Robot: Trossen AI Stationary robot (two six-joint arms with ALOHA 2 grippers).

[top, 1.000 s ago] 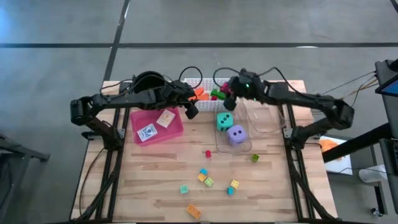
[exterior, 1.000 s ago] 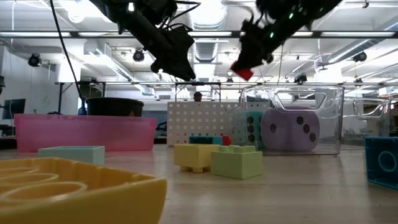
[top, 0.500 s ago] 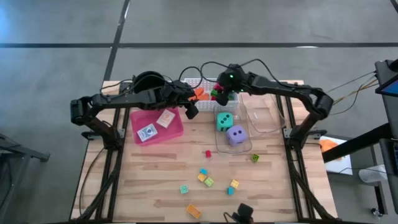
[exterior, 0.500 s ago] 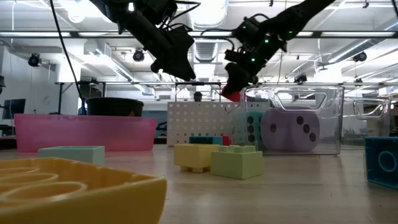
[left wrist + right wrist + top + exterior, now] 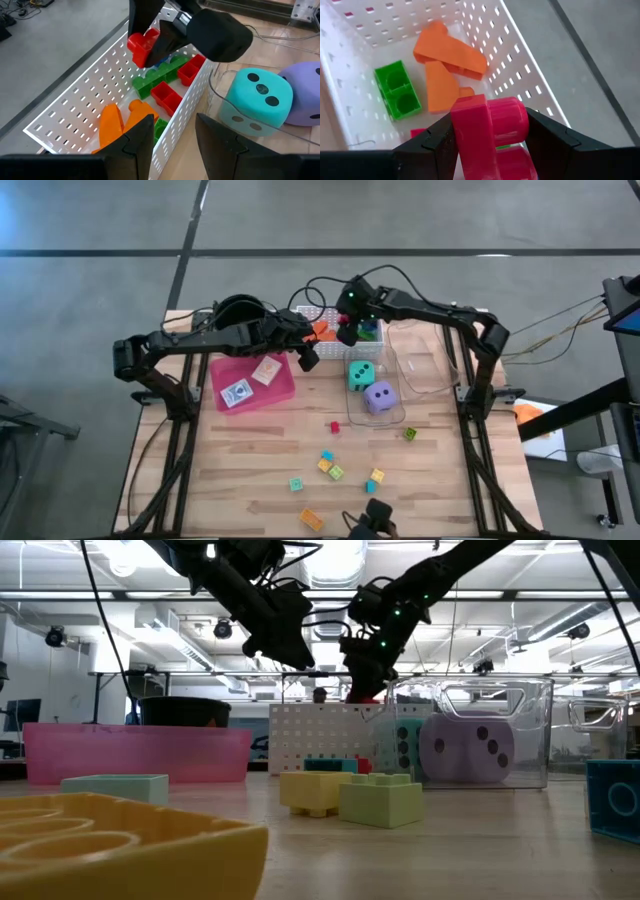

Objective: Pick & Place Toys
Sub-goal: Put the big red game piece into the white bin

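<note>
Right gripper [image 5: 490,132] above basket rim [image 5: 530,75]

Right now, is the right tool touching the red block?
Touching. The right wrist view shows the right tool with both fingers pressed against the red block.

My low view looks into bright ceiling lights [image 5: 335,560] that glare, leaving my arms as silhouettes. The nearest yellow block [image 5: 120,840] is out of focus.

Robotics lab: open industrial hall with exposed ceiling ducts [image 5: 180,650], strip lights [image 5: 560,602], and a framed wooden test table [image 5: 260,450] on concrete floor.
</note>
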